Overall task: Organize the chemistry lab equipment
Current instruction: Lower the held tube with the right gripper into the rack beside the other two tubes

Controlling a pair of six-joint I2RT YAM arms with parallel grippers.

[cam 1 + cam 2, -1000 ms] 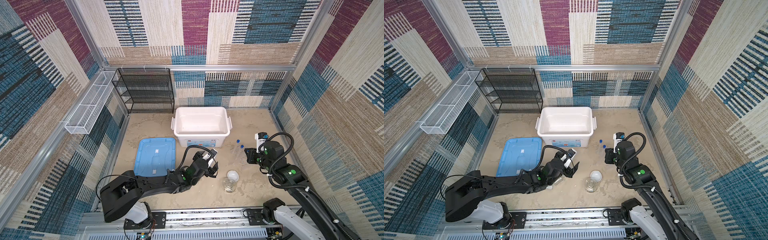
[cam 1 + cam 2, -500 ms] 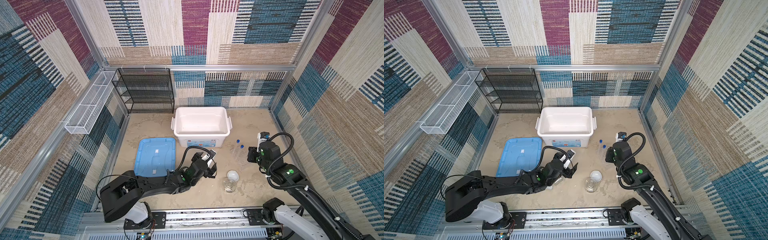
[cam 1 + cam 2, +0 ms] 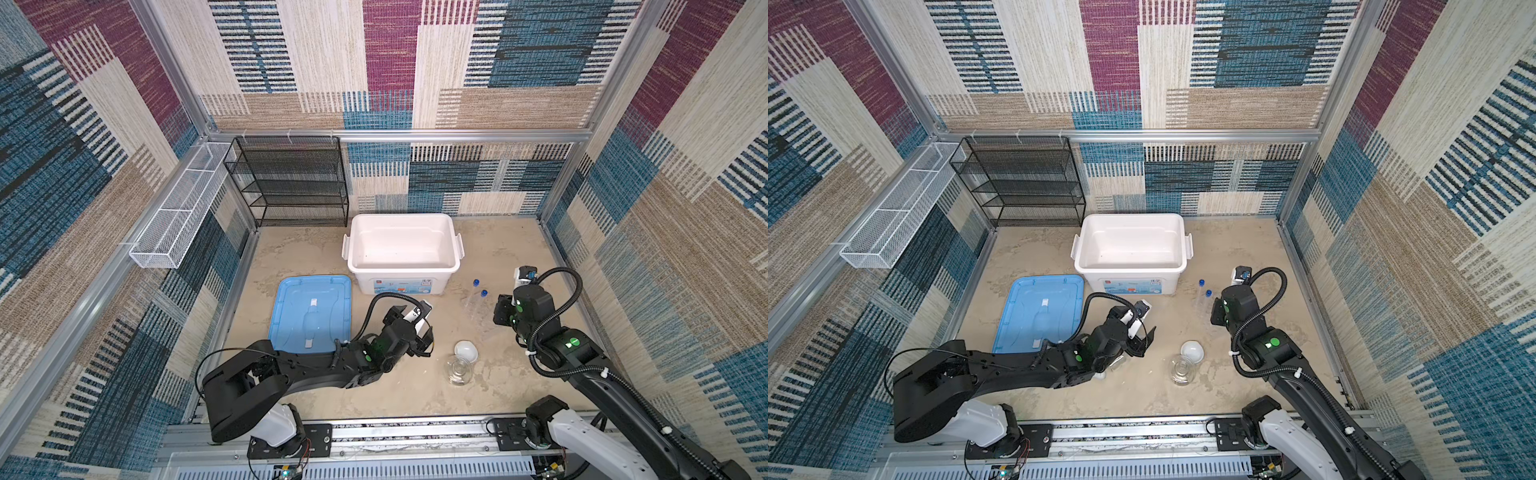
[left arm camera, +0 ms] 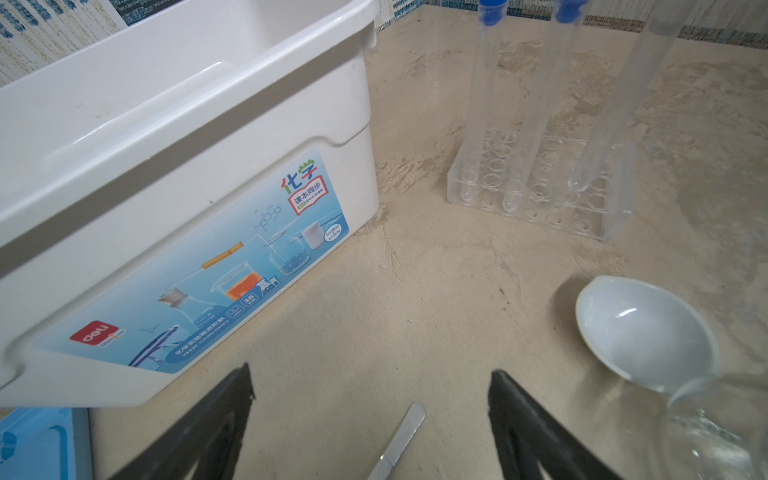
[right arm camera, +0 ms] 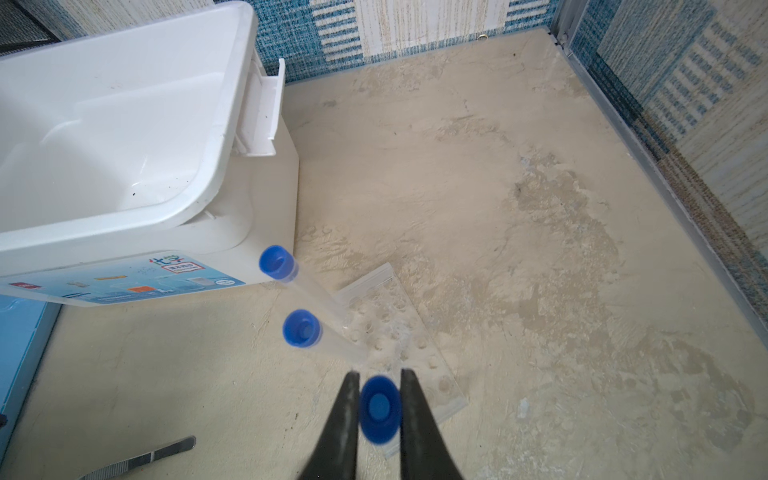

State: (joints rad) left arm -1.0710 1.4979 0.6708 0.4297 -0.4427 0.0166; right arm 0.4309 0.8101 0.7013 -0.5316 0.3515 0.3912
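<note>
Lower centre of its wrist view: right end effector point(image 5: 379, 374), thin black jaws pinched on the round blue cap of a clear test tube point(image 5: 379, 409), whose lower end is at the perforated clear rack point(image 5: 409, 332). Two more capped tubes point(image 5: 301, 327) stand in the rack. The left end effector point(image 4: 370, 372) has its jaws wide and empty over flat steel tweezers point(image 4: 403, 432). A glossy white bowl point(image 4: 640, 328) sits lower right on the mottled beige table point(image 4: 415, 291).

The white bin point(image 4: 187, 137) is smooth, glossy plastic with a shiny printed label. The floor point(image 4: 415, 299) around the bin looks matt, rough and patchy. Beside the bin, 3 clear, smooth test tubes point(image 4: 539, 104) have blue plastic caps; their rack point(image 4: 582, 216) is clear and glossy. The tweezers point(image 5: 137, 459) are brushed metal, the bowl point(image 4: 640, 328) glossy white.
</note>
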